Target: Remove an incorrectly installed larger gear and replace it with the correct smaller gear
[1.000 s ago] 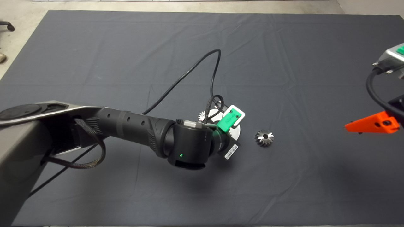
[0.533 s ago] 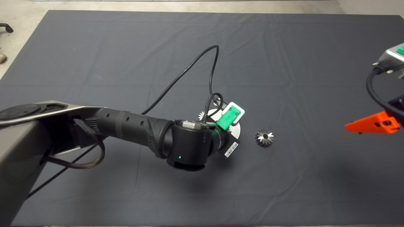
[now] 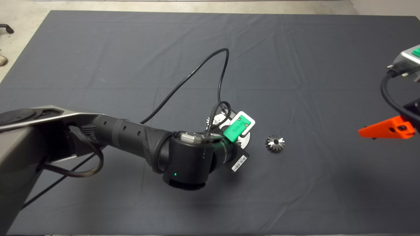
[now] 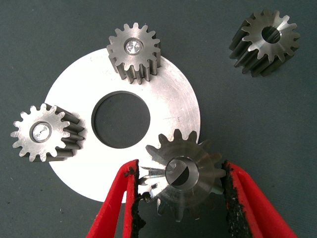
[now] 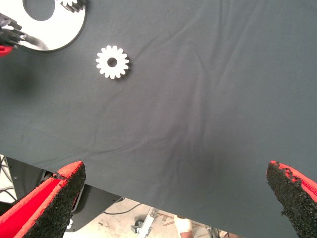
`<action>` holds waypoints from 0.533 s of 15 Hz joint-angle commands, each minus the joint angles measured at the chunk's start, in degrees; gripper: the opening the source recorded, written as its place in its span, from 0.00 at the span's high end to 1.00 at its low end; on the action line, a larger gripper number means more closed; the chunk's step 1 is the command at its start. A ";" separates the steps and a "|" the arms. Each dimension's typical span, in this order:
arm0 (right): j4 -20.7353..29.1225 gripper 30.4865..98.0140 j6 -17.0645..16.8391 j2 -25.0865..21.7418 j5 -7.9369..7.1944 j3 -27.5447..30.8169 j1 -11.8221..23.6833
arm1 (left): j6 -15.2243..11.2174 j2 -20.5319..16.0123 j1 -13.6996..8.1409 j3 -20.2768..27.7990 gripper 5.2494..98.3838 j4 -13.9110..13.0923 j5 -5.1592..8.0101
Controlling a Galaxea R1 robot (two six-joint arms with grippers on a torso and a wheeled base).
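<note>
My left arm has swung a little back toward my body in the last half second. The wrist sits lower in the head view, and the green left gripper (image 4: 181, 169) has shifted slightly over the round metal plate (image 4: 173, 99). The larger gear (image 3: 275, 143) has not moved. It lies on the mat (image 3: 295, 65) just beside the plate, touching nothing. I read that as the removal being done and the fitting of the replacement being under way.

My left jaws are closed partway on the smaller gear (image 4: 183, 173), with a black pad against its teeth on each side. The gear sits at the plate's edge, partly overhanging it. Through its bore I see something bright that may be the post, but I cannot tell whether the gear is fully seated. I judge the small arm shift to be me nudging it into line, and it needs to drop square before I let go.

The plate is the only thing lying on the mat that holds anything. Two other small gears (image 4: 133, 49) (image 4: 42, 133) stand on it at its rim, each on a bright pin. Its round centre hole is bare.

My right gripper (image 5: 173, 198) waits over the mat's right edge. Its jaws are spread wide and hold nothing.
</note>
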 commanded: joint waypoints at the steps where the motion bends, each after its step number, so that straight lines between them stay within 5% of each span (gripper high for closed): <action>1: 1.63 0.02 0.42 0.22 -2.92 0.29 1.02 | -0.60 0.32 0.16 0.88 0.69 4.99 -0.20; 8: 1.63 0.02 0.42 0.22 -2.92 0.29 1.02 | -0.52 0.59 1.80 0.81 0.69 7.72 -0.29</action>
